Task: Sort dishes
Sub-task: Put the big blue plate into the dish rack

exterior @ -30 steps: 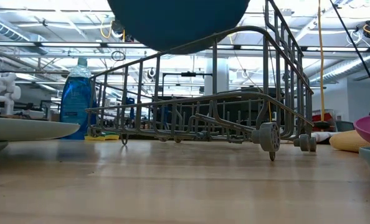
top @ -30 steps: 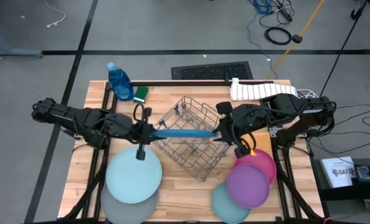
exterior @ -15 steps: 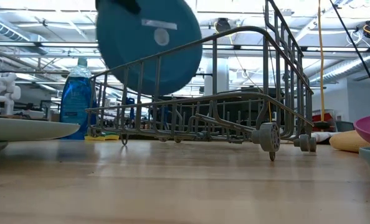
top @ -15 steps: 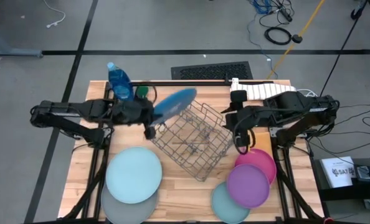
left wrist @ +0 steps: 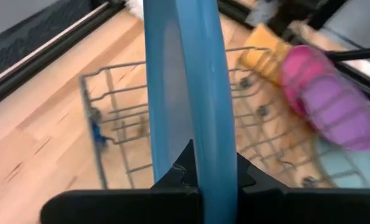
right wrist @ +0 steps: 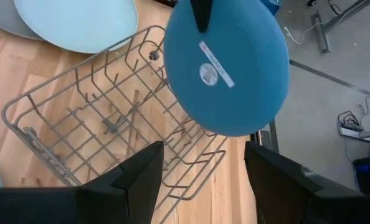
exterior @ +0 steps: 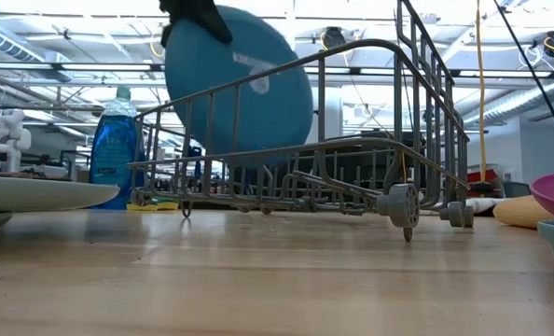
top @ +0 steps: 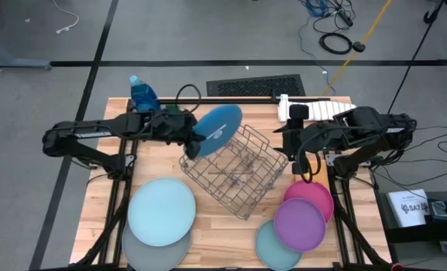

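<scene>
Left gripper [top: 190, 143] is clamping the blue plate [top: 216, 126] by its rim, fingers pinched tight on the edge, holding it on edge above the far-left corner of the wire rack [top: 235, 169]. Right gripper [top: 305, 159] is hanging partly open and empty, just off the rack's right side.

Near edge of the table [top: 216, 241]: grey plate [top: 137, 252] is sitting under the pale blue plate [top: 161, 211] on the left; teal plate [top: 267, 250], purple plate [top: 299, 223] and pink plate [top: 317, 196] are overlapping on the right. Middle: rack is sitting skewed and empty. Far side: blue soap bottle [top: 142, 94] and a folded striped towel [top: 314, 109].

Step in hand, as I read it: slotting the blue plate into the rack. To do it well:
- keep the plate upright, edge down, lined up with a gap between the tines, not across them
- the rack is angled, so match the plate's plane to the tine rows first
- lower slowly; the rack looks light and may slide or tip if the rim catches a wire
- release only once the plate is resting between tines
- right arm is close enough to steady the rack if needed
</scene>
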Controlling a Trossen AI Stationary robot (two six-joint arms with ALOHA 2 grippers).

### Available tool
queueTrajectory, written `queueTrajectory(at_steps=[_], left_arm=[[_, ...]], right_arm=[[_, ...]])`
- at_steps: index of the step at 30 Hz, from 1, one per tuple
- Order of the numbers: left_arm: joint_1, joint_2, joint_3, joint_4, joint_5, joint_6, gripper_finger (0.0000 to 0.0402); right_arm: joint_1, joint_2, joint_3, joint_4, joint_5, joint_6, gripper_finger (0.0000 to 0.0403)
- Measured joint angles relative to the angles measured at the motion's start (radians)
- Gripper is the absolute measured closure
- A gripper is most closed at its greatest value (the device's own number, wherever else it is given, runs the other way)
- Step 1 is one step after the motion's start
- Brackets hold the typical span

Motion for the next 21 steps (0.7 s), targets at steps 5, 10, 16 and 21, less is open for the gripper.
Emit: queueTrajectory(at_steps=[5, 10, 16, 21], left_arm=[[0.020, 0.025, 0.000, 0.008, 0.024, -0.010, 0.0391], [0.026, 0.003, 0.000, 0.035, 0.020, -0.010, 0.0391], [0.031, -0.042, 0.000, 0.016, -0.002, -0.023, 0.0391], [0.029, -0.029, 0.000, -0.021, -0.007, -0.051, 0.0391]], right_arm=[[0.029, 0.000, 0.000, 0.000, -0.002, 0.020, 0.0186], [0.055, 0.000, 0.000, 0.000, 0.002, 0.029, 0.0186], [0.059, 0.000, 0.000, 0.000, 0.002, 0.029, 0.0186], [0.059, 0.000, 0.000, 0.000, 0.002, 0.028, 0.0186]])
